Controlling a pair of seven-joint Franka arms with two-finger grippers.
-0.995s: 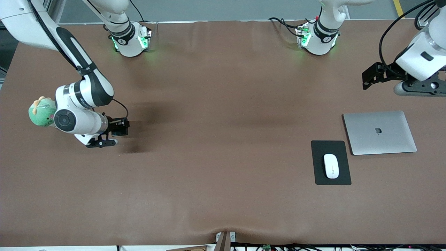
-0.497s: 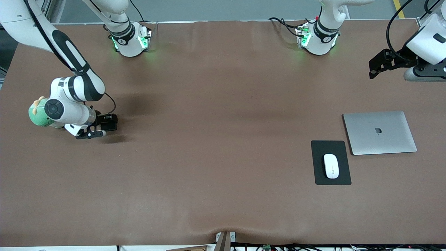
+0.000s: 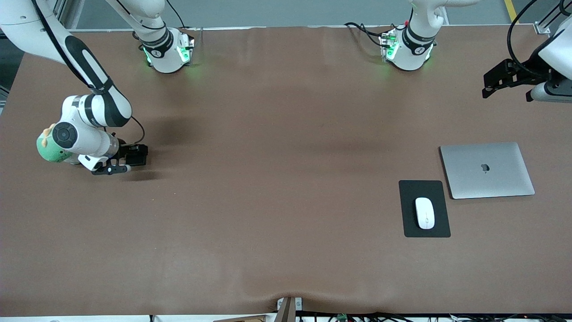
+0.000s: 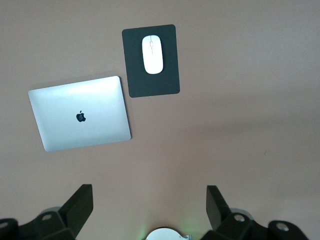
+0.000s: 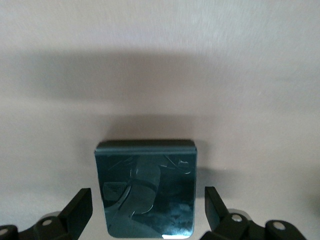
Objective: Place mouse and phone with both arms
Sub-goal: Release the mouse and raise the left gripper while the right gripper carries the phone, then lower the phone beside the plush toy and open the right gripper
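Note:
The white mouse (image 3: 425, 213) (image 4: 153, 47) lies on a black mouse pad (image 3: 424, 188) (image 4: 150, 85) toward the left arm's end of the table. The black phone (image 5: 145, 190) lies flat on the brown cloth, seen best in the right wrist view. My right gripper (image 3: 111, 170) (image 5: 148, 197) hangs low over it, open, with a gap between each finger and the phone's sides. In the front view the right hand hides part of the phone. My left gripper (image 3: 547, 93) (image 4: 148, 200) is high over the left arm's end of the table, open and holding nothing.
A shut silver laptop (image 3: 487, 170) (image 4: 80, 120) lies beside the mouse pad, a little farther from the front camera. A green plush toy (image 3: 51, 150) sits close against the right arm's wrist, at the right arm's end of the table.
My right gripper has opened and let go of the phone after shifting a little toward its end of the table. The left arm has pulled back toward the table's edge.

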